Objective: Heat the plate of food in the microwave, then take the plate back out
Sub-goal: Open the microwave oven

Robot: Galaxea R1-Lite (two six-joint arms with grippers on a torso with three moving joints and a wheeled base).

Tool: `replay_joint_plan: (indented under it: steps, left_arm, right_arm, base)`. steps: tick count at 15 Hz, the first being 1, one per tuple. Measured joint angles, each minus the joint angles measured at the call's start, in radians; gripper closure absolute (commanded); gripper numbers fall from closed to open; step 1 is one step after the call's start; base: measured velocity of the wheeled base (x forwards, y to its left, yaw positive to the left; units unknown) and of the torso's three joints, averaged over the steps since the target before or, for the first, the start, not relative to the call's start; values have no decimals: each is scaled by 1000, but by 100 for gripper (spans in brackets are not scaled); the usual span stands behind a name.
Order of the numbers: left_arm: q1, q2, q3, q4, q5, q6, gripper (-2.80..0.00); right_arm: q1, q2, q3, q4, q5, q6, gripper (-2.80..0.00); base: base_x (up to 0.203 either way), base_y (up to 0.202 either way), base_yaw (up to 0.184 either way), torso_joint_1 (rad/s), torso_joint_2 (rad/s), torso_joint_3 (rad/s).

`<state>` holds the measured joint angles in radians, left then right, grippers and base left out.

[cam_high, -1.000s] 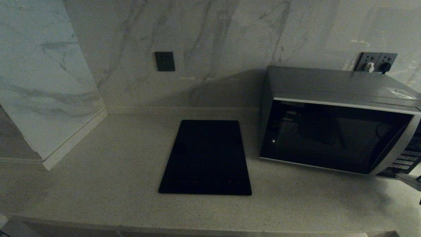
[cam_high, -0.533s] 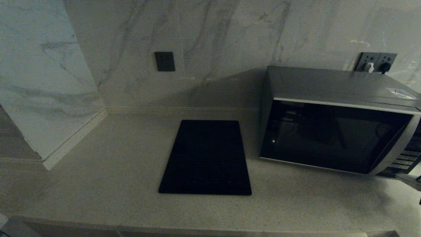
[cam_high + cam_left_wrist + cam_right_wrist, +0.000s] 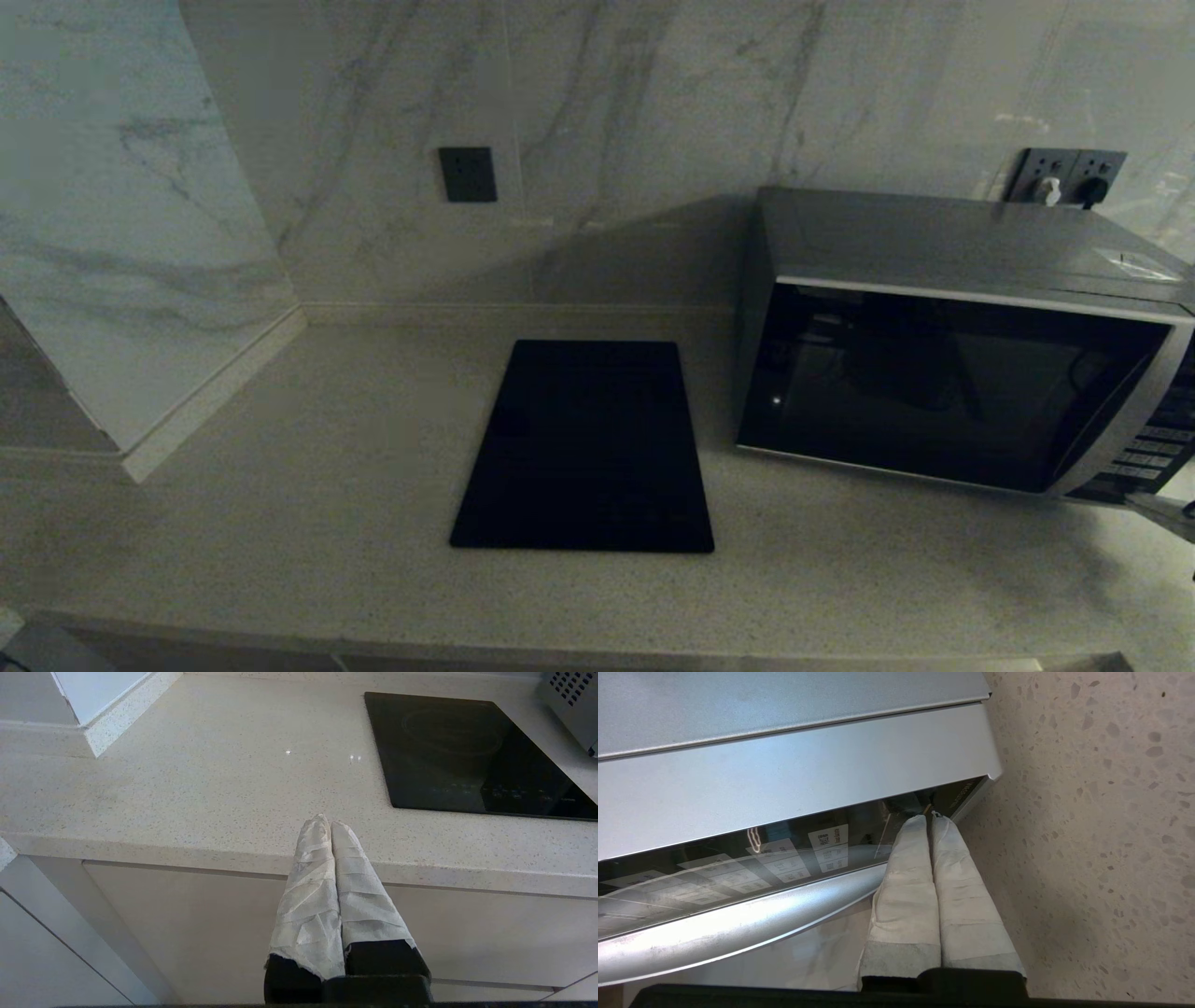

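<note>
Microwave [image 3: 952,373] sits at the right end of the counter [image 3: 327,523], black glass door shut, curved silver trim [image 3: 738,924] and button panel [image 3: 1144,448] at its right edge. Plate of food is not in sight anywhere: not on the counter, and nothing can be made out through the dark glass, so whether it is inside I cannot tell. Judging by the shut door and the bare counter, it is probably in there.

Change over the last second: practically none. Microwave, hob and counter look the same in all three head shots, and only a sliver of the right arm shows at the far right edge, same place each time. So this reads as a press or a pause at the panel, not a reach or a carry.

Right tool [image 3: 930,819] is clenched, wrapped fingers pressed together with nothing between them, tips at the lower corner of the button panel right by the trim. Touching or just short of it, cannot tell. Likely step: pressing a button to start the heating or release the door.

Left tool [image 3: 325,823] is parked low in front of the counter edge, also clenched and empty, well away from the microwave.

Black glass induction hob [image 3: 583,448] lies flat beside the microwave, nothing on it. Wall sockets [image 3: 1069,175] behind, with plugs in them.
</note>
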<state>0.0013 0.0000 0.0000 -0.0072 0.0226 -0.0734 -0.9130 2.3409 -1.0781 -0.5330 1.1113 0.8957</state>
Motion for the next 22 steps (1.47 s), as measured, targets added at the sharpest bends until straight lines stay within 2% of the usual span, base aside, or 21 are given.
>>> replay_joint_plan:
  steps: [5,9,12,16,18,20,22]
  left_arm:
    - [1,0,0,0,0,0,0]
    - [0,0,0,0,0,0,0]
    - [0,0,0,0,0,1,0]
    - [0,0,0,0,0,0,0]
    - [0,0,0,0,0,0,0]
    - [0,0,0,0,0,0,0]
    - [0,0,0,0,0,0,0]
  right_arm:
    - [-6,-85,112,-5,2,-22,0]
    - [-57,-253,219,-2,-8,-61,0]
    - [-99,-439,273,0,-79,-97,0]
    - [-128,-750,345,17,-264,-225,0]
    - [-113,-915,369,64,-373,-315,0]
    - [-26,-1066,378,150,-548,-419,0]
    - [139,-1196,382,233,-783,-516,0]
  base:
    - [0,0,0,0,0,0]
    - [0,0,0,0,0,0]
    - [0,0,0,0,0,0]
    - [0,0,0,0,0,0]
    - [0,0,0,0,0,0]
    - [0,0,0,0,0,0]
    - [0,0,0,0,0,0]
